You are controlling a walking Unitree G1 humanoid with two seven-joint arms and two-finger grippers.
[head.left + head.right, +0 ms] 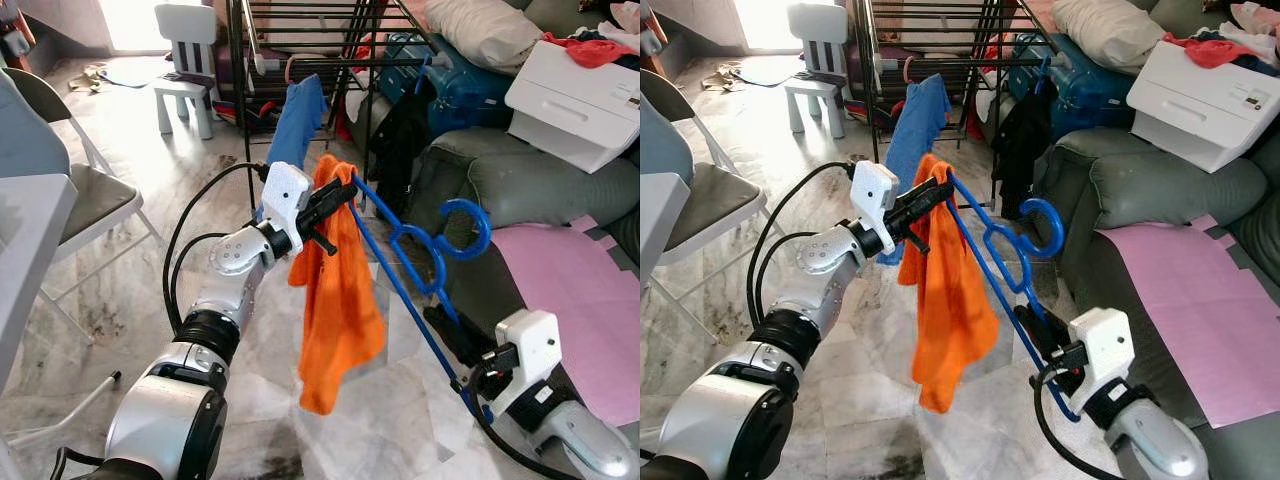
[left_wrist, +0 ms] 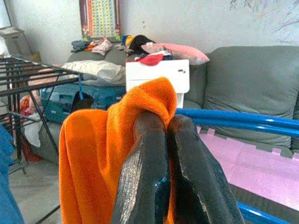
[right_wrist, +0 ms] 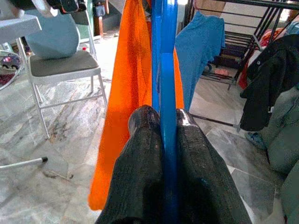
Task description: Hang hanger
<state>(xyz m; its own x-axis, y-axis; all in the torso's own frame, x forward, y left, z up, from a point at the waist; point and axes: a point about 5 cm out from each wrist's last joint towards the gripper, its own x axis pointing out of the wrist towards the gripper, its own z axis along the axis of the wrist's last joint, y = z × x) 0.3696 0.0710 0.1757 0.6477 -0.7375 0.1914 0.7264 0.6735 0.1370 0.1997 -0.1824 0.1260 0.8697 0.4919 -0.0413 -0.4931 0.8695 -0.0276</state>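
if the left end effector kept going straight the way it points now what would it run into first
Probably the grey sofa. The left end effector, shut on the orange cloth draped over the blue hanger, points toward the sofa back and the white box; depth is unclear.

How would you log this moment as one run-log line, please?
left gripper: shut on orange cloth | right gripper: shut on blue hanger | drying rack: ahead

You can't see the blue hanger [image 1: 420, 270] where the orange cloth [image 1: 335, 300] covers its upper end; the left gripper [image 2: 163, 140] perhaps pinches both there, hidden.
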